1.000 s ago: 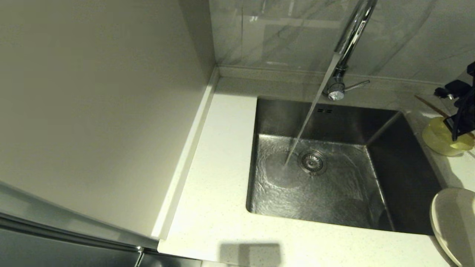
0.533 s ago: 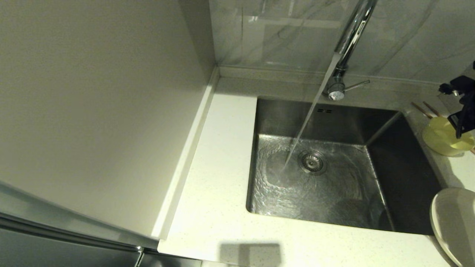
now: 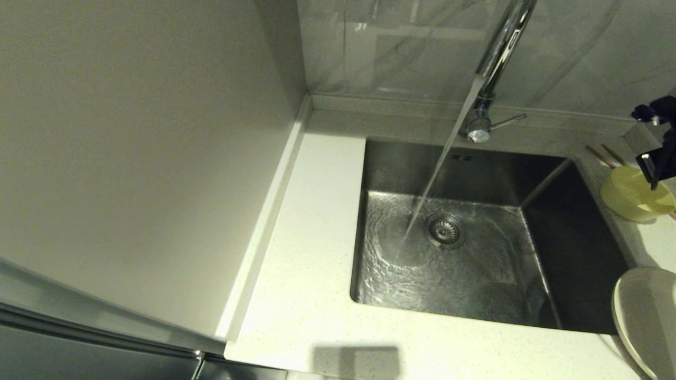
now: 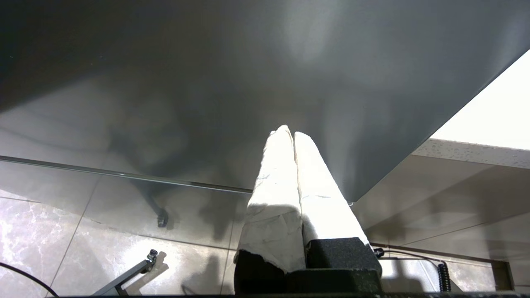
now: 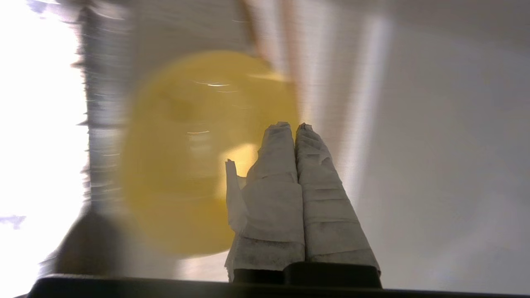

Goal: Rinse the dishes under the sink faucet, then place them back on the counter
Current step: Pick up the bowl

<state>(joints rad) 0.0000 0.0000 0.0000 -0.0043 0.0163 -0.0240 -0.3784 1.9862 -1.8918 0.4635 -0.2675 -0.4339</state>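
1. While water is running from the sink faucet (image 3: 499,53) into the sink (image 3: 475,264), nothing is sitting under the stream, so no rinse is underway at this instant.
2. The right end effector (image 5: 295,126) is hovering just above the bowl (image 3: 636,199), its wrapped fingers (image 5: 319,194) pressed together and gripping nothing.
3. The bowl is sitting on the surface (image 3: 311,295) to the right of the sink, with the chopsticks (image 3: 606,155) lying just behind it toward the wall.
4. The plate (image 3: 644,316) is resting nearer the front, its rim reaching over the sink's right front corner.
5. The left end effector (image 4: 293,133) is parked low beside the cabinet, fingers closed together and empty.
6. Judging progress, I am unable to say which pieces are already rinsed; all three are lying on the surface, and none is wet enough for me to tell.
7. Counting up: one bowl, one plate, one pair of chopsticks showing as two sticks, one faucet, one sink with one drain strainer (image 3: 444,230).
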